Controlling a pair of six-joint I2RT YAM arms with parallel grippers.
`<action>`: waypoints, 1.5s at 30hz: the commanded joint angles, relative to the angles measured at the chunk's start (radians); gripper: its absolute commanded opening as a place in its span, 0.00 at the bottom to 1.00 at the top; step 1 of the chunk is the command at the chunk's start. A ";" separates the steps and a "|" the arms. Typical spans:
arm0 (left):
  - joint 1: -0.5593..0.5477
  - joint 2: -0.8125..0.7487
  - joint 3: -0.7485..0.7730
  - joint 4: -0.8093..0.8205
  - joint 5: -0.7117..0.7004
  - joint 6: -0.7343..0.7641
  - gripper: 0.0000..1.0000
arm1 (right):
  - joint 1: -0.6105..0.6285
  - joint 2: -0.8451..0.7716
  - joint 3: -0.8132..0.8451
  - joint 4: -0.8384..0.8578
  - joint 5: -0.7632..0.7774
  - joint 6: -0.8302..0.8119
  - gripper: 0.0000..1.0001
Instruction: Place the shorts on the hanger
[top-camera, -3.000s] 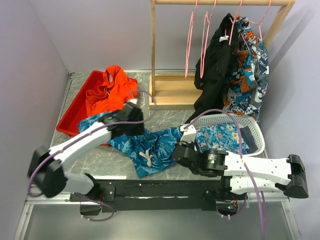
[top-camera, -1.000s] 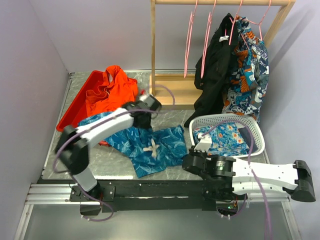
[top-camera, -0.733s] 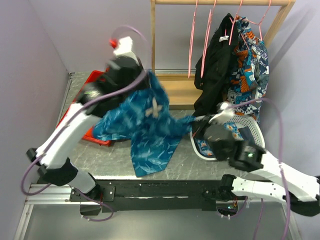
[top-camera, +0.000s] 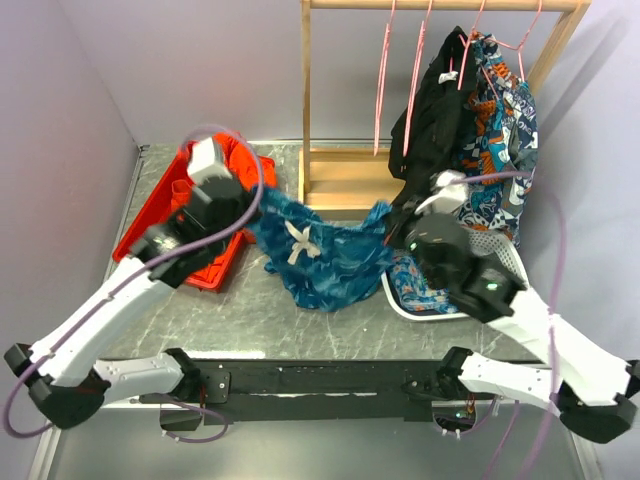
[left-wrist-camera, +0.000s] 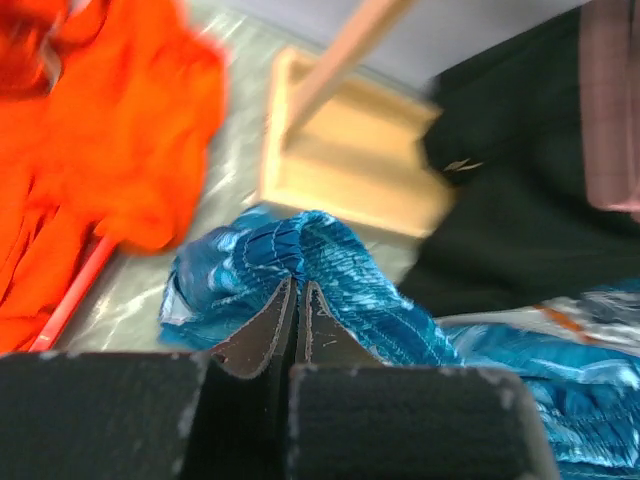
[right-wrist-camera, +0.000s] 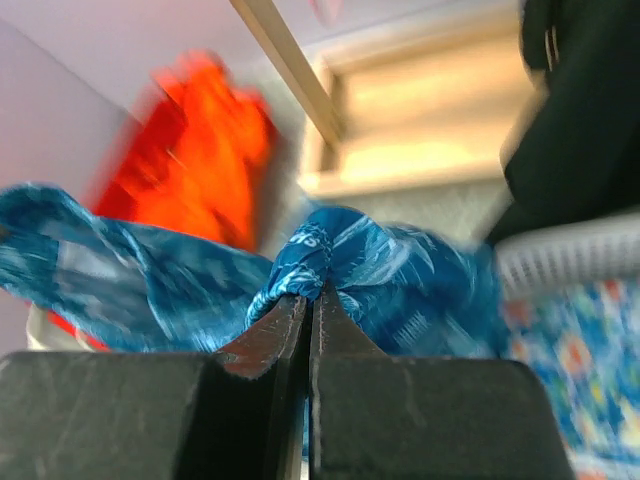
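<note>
The teal-blue leaf-print shorts (top-camera: 325, 255) hang off the table, stretched between both grippers in front of the wooden rack. Their white drawstring (top-camera: 297, 243) dangles near the middle. My left gripper (top-camera: 252, 207) is shut on the waistband's left end, the bunched shorts (left-wrist-camera: 335, 262) showing just past the left gripper's tips (left-wrist-camera: 298, 286). My right gripper (top-camera: 393, 228) is shut on the right end, with the fabric of the shorts (right-wrist-camera: 400, 268) folded over the right gripper's tips (right-wrist-camera: 312, 291). Empty pink hangers (top-camera: 380, 80) hang from the rail above.
A red bin (top-camera: 150, 215) with an orange garment (top-camera: 235, 165) sits at the left. A white basket (top-camera: 505, 262) of floral cloth stands at the right. A black garment (top-camera: 430, 130) and a navy-and-orange floral one (top-camera: 500, 130) hang on the rack, whose wooden base (top-camera: 345, 180) lies behind the shorts.
The shorts were lifted off the table by both grippers. The left arm swung high and is still raised; the shorts now hang spread between the two grippers near the rack.
</note>
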 joint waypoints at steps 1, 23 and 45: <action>0.087 -0.059 -0.274 0.106 0.148 -0.117 0.01 | -0.062 -0.007 -0.232 0.016 -0.127 0.129 0.00; 0.144 0.024 -0.615 0.324 0.442 -0.149 0.01 | -0.224 0.212 0.342 -0.130 -0.196 -0.133 0.69; 0.144 -0.005 -0.568 0.275 0.446 -0.083 0.01 | -0.485 0.725 0.869 -0.219 -0.124 -0.196 0.65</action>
